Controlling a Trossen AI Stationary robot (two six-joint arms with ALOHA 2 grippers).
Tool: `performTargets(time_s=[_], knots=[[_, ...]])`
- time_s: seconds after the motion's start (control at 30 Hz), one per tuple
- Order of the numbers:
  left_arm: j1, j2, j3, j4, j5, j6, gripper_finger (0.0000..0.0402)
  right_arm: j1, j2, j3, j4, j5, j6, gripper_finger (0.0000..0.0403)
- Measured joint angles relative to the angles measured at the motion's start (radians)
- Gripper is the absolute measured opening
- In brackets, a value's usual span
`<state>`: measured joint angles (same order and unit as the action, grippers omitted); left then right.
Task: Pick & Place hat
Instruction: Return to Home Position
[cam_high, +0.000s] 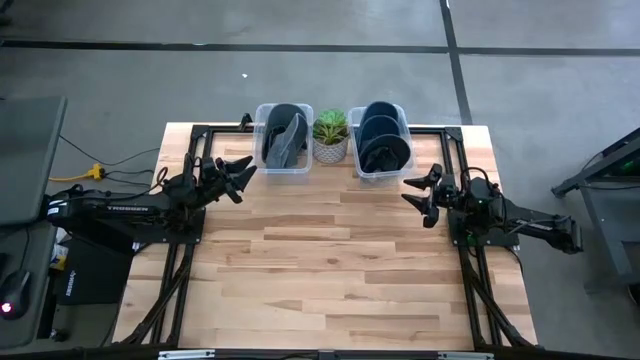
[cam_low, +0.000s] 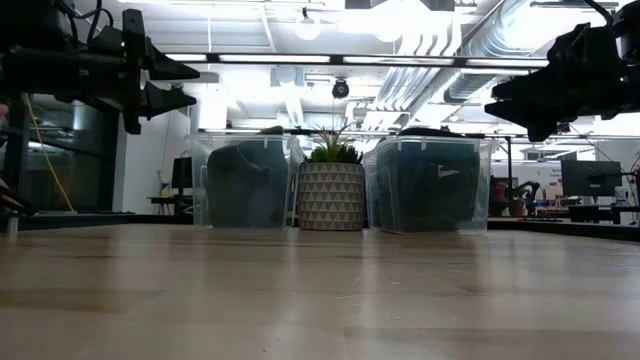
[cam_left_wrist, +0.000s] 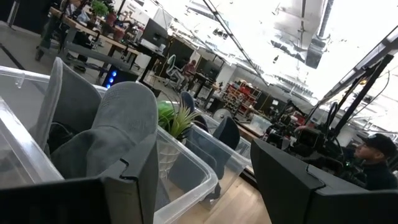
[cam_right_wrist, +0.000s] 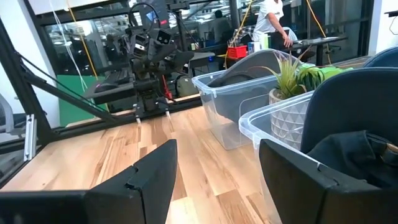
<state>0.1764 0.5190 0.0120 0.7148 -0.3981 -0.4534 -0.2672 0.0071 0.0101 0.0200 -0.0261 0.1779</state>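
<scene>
Dark-blue fabric caps lie stacked inside the right clear plastic bin. I judge them light, with soft crowns and stiffer brims, so I'd pinch a brim edge. Left gripper and right gripper hang released and empty, each near its own bin.

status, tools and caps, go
Left tool open, empty. Right tool open, empty. Dark blue fabric caps inside right clear plastic bin. Green potted plant beside it, not blocking.

The desk is pale striped wood planks. Along its far edge, a clear bin holds grey caps, a second clear bin dark blue caps; between, green leaves top a white, dark-triangled pot.
</scene>
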Motion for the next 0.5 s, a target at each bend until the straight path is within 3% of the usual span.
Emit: performTargets(time_s=[0.5], knots=[[0.000, 0.000, 0.000, -0.147, 0.000, 0.000, 0.0200, 0.000, 0.000, 0.000, 0.000, -0.002, -0.003, 0.0222]])
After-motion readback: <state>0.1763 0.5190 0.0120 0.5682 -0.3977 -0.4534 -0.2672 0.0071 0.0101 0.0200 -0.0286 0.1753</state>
